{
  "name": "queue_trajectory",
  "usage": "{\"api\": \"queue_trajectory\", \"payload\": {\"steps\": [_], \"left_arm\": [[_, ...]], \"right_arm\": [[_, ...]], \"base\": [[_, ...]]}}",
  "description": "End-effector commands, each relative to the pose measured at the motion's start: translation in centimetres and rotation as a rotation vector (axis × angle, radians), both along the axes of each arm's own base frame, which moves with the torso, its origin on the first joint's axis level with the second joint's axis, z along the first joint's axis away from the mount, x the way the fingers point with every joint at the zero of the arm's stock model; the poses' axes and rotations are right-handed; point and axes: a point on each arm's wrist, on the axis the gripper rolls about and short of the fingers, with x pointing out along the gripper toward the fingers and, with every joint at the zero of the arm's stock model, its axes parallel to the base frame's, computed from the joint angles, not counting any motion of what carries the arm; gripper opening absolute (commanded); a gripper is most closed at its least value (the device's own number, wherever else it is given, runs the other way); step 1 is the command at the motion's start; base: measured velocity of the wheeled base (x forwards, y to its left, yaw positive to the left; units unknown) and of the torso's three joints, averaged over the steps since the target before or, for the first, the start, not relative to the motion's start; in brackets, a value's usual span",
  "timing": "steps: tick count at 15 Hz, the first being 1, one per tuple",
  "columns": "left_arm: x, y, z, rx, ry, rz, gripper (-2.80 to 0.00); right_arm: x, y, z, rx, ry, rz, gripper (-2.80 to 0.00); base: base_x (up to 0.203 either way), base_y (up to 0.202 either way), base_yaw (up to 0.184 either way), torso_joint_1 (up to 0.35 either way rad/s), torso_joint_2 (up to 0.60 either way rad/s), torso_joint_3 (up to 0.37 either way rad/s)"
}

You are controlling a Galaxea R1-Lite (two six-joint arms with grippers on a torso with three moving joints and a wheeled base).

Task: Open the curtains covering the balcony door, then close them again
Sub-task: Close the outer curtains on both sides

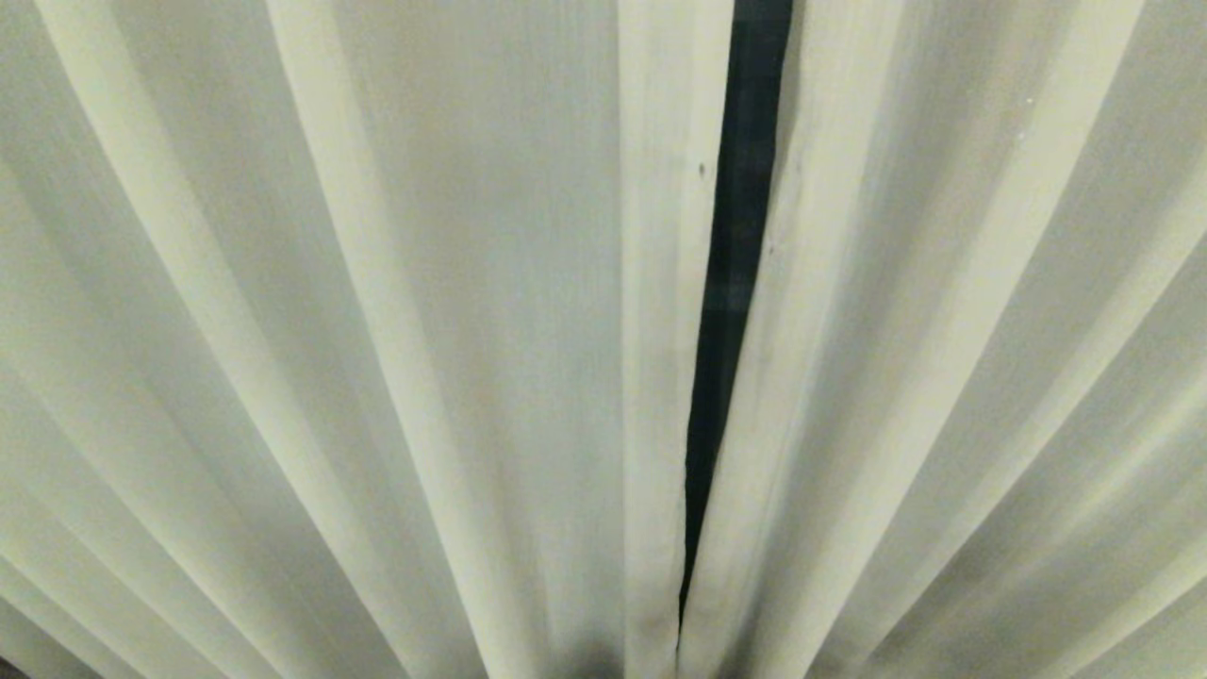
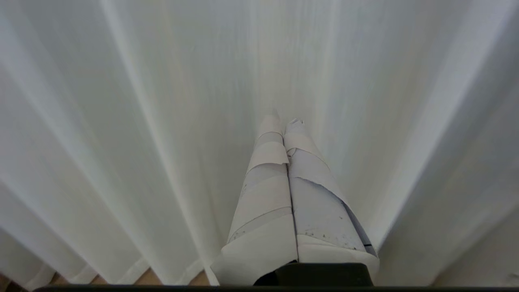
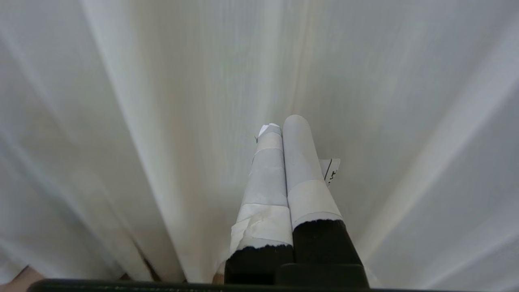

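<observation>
While both arms hang low in front of the fabric, the left gripper (image 2: 284, 121) has its tape-wrapped fingers (image 2: 267, 154) pressed flat together with nothing between them, and the right gripper (image 3: 284, 123) is clenched the same way, also empty. Each points at the cloth from close by; whether either tip touches it cannot be told.

Outward from them, the curtains (image 1: 424, 330) fill every view: two cream panels hanging in deep pleats, drawn nearly shut. Their hemmed inner edges (image 1: 665, 377) meet low down and part slightly higher up, leaving a narrow dark slit through which a strip of the balcony door (image 1: 745, 236) shows, just right of centre in the head view. In the left wrist view the bottom hem (image 2: 134, 275) hangs near a strip of tan floor (image 2: 148, 279).

Such cloth should be light, soft and slightly sheer, with no stiffness of its own; it will likely fold and slide rather than push, so a shove with shut fingers would probably only dent a pleat. The doubled hem along each inner edge looks the firmest place to pinch, one edge per gripper.

Each panel's long axis runs vertically, pleats falling straight down; the fanning seen is only the camera's perspective. Opening should mean drawing the edges sideways, left panel left, right panel right.
</observation>
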Motion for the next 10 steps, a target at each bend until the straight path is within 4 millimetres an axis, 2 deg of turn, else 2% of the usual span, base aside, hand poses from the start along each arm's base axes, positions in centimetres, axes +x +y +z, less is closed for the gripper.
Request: {"api": "queue_trajectory", "payload": {"steps": [1,5,10], "left_arm": [[-0.01,0.0,0.0,0.0,-0.002,0.001,-2.8],[-0.01,0.0,-0.02,0.002,0.0,0.001,-2.8],[-0.01,0.0,-0.02,0.002,0.0,0.001,-2.8]], "right_arm": [[0.01,0.0,0.0,-0.001,0.002,0.0,-2.8],[0.01,0.0,0.0,-0.001,0.002,0.0,-2.8],[0.01,0.0,0.0,0.0,0.002,0.002,-2.8]], "base": [[-0.187,0.0,-0.002,0.002,0.0,0.002],[-0.155,0.0,-0.001,-0.004,0.0,0.004],[0.0,0.0,0.0,0.0,0.0,0.0]]}}
